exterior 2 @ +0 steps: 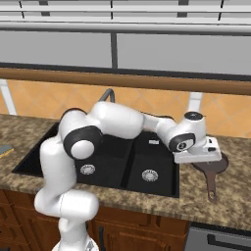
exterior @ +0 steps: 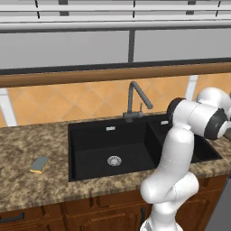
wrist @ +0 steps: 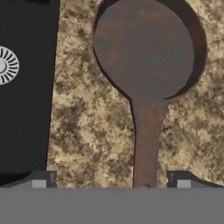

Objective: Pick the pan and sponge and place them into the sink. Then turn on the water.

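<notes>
Sponge lies on the desk well to the left of the sink, with nothing on it or beside it. Behind the sink, at the divide between its two basins, the faucet stands; I see no water running. Right of the sink, the pan sits flat on the desk, its bowl near the sink's right edge and its long handle running out toward the desk's front.

My tool hangs over that handle with its jaws spread wide, one tip on each side of it, holding nothing. To do this well, I judge I should come straight down, keep the handle centred between the tips, close firmly, then lift level. Nothing blocks the short way left into the near basin; only the sink's rim needs clearing.
</notes>
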Robot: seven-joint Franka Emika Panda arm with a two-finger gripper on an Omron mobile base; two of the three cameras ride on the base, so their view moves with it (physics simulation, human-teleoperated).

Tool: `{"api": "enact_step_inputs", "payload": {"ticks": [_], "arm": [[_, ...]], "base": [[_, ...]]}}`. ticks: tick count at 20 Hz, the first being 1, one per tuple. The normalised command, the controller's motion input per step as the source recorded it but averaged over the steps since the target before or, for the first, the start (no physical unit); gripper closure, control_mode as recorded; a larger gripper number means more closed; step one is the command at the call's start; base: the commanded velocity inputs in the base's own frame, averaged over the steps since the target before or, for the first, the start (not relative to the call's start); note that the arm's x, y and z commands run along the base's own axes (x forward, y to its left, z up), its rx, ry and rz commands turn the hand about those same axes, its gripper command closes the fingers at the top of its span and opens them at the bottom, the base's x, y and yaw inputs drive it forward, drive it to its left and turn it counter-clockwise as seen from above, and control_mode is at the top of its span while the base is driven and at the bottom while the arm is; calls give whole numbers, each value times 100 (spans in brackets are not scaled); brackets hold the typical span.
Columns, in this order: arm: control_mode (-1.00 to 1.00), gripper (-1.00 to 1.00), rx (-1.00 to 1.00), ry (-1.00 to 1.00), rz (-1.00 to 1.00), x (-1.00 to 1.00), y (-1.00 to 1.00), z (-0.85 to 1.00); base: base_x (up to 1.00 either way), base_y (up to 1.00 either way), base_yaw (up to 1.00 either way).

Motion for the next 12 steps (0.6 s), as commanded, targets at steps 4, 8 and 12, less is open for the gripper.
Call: {"api": "enact_step_inputs", "payload": {"ticks": [4, 8, 12], "arm": [[-100, -100, 2, 5, 0, 0, -27, -22], [-100, -100, 2, 1, 0, 0, -16, -26], [-100, -100, 7, 0, 0, 0, -11, -31]], "base": [[0, 0, 0], [0, 0, 0], [0, 0, 0]]}}
